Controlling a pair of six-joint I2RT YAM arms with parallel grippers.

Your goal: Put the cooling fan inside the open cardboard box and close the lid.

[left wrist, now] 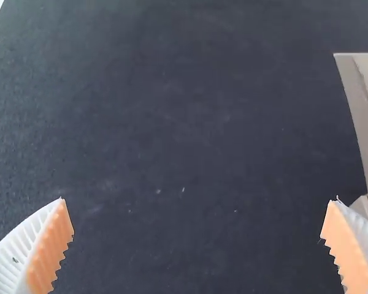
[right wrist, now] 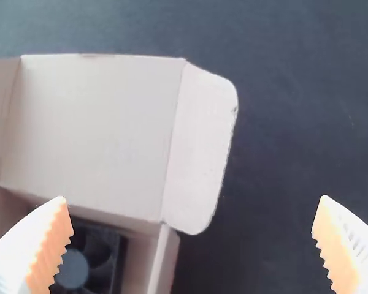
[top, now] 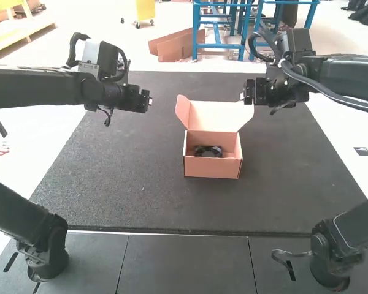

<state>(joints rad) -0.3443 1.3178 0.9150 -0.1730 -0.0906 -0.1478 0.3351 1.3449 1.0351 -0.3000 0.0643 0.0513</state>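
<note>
A small cardboard box (top: 212,164) stands in the middle of the dark mat with its lid (top: 213,114) raised at the back. The black cooling fan (top: 207,150) lies inside it. In the right wrist view the lid (right wrist: 92,135) and its side flap (right wrist: 199,153) show from above, with the fan (right wrist: 89,263) below. My left gripper (top: 146,100) hovers open above the mat to the left of the box; its orange pads (left wrist: 49,251) are spread wide. My right gripper (top: 248,92) hovers open at the lid's right corner, fingers (right wrist: 43,245) wide apart.
The dark mat (top: 110,177) covers most of the table, with pale table surface on both sides. A box edge (left wrist: 362,122) shows in the left wrist view. A small black tag (top: 362,150) lies on the table at the right.
</note>
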